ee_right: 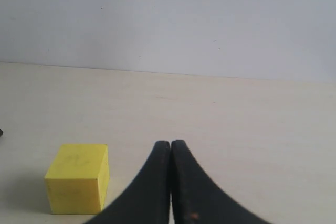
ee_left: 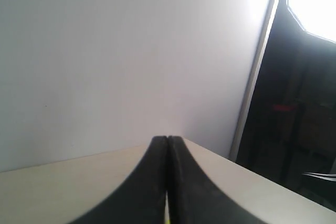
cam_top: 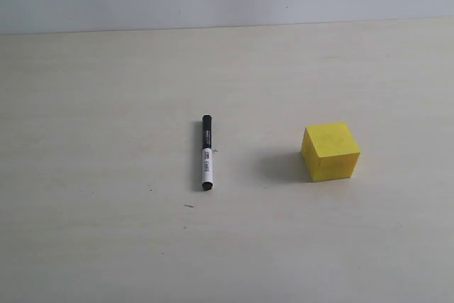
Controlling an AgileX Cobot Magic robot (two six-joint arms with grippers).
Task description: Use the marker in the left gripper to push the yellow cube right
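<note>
One marker lying loose, yellow cube apart

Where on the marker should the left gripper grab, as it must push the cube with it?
Probably the marker at mid-barrel, from straight above, jaws closing across its slim width: it lies flat on the table, pointing away from the exterior camera.

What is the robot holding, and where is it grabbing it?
Nothing. The marker lies alone on the table, the yellow cube sits apart from it, and the left gripper and right gripper are both shut empty.
</note>
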